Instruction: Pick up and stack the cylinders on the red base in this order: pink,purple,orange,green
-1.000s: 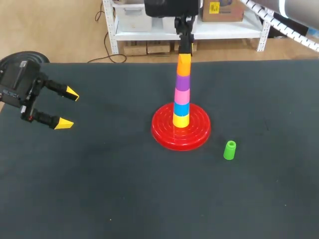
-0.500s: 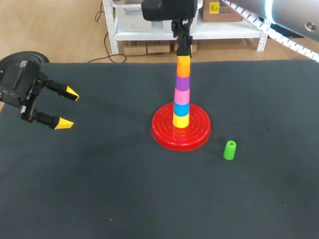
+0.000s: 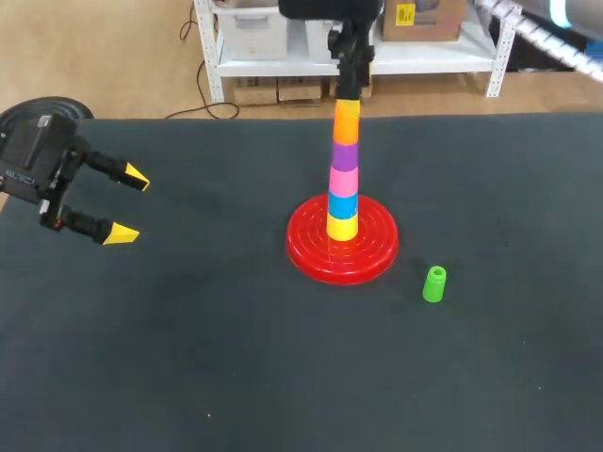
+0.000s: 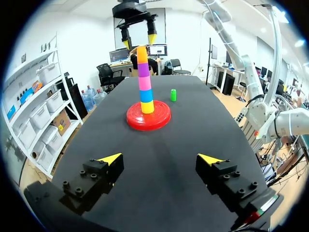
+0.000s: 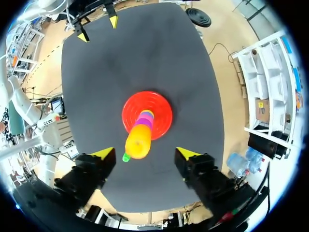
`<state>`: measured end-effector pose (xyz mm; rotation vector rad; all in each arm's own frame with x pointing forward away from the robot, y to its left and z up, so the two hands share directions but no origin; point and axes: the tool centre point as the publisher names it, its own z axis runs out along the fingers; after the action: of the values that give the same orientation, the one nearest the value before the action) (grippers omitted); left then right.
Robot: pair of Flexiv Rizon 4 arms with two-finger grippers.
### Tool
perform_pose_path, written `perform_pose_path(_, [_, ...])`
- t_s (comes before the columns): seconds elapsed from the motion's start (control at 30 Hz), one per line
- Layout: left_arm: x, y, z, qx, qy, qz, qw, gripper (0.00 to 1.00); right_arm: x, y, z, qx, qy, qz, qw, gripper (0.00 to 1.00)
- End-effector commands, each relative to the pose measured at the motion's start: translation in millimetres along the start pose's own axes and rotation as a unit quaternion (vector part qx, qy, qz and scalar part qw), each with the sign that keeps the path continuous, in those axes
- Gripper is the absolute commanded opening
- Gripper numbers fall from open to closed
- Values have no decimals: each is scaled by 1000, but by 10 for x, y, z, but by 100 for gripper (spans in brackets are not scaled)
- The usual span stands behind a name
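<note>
The red base point(image 3: 311, 254) stands mid-table with a tower on its peg: yellow, blue, pink point(image 3: 343, 179), purple point(image 3: 345, 154), and the orange cylinder point(image 3: 348, 122) on top. My right gripper point(image 3: 348, 87) hangs just above the orange cylinder point(image 5: 138, 140), open, its fingertips point(image 5: 104, 152) standing apart from it on either side. The green cylinder point(image 3: 434, 283) stands on the table to the right of the base. At the table's left edge, far from the tower point(image 4: 143, 79), my left gripper point(image 3: 125, 203) is open and holds nothing.
The black mat point(image 3: 217, 358) covers the whole table. Apart from the base point(image 4: 148, 116) and the green cylinder point(image 4: 173, 94), nothing else stands on it.
My right gripper has opened and let go of the orange cylinder, which now rests on top of the tower. The left arm has not moved.
</note>
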<state>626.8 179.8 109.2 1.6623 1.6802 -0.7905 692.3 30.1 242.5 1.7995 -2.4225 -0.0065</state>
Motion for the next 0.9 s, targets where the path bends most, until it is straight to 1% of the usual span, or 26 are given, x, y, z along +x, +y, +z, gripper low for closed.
perform_pose_path(0.03, [10, -10, 1, -2, -1, 2, 1000, 100, 400, 238, -10, 66, -69, 24, 995, 100])
perform_pose_path(0.17, [10, -10, 1, -2, -1, 2, 1000, 100, 607, 295, 131, 65, -67, 55, 994, 100])
perform_pose_path(0.23, [10, -10, 1, -2, -1, 2, 1000, 100, 715, 320, 275, 56, -66, 67, 994, 100])
perform_pose_path(0.3, [10, -10, 1, -2, -1, 2, 1000, 100, 813, 316, 374, 59, -53, 83, 993, 100])
perform_pose_path(0.4, [10, -10, 1, -2, -1, 2, 1000, 100, 918, 307, 531, 47, -57, 94, 993, 100])
perform_pose_path(0.5, [10, -10, 1, -2, -1, 2, 1000, 100, 978, 317, 685, 46, -56, 102, 992, 100])
perform_pose_path(0.67, [10, -10, 1, -2, -1, 2, 1000, 100, 1077, 294, 909, 36, -79, 116, 989, 100])
perform_pose_path(0.9, [10, -10, 1, -2, -1, 2, 1000, 100, 1104, 247, 1192, 23, -112, 120, 986, 100])
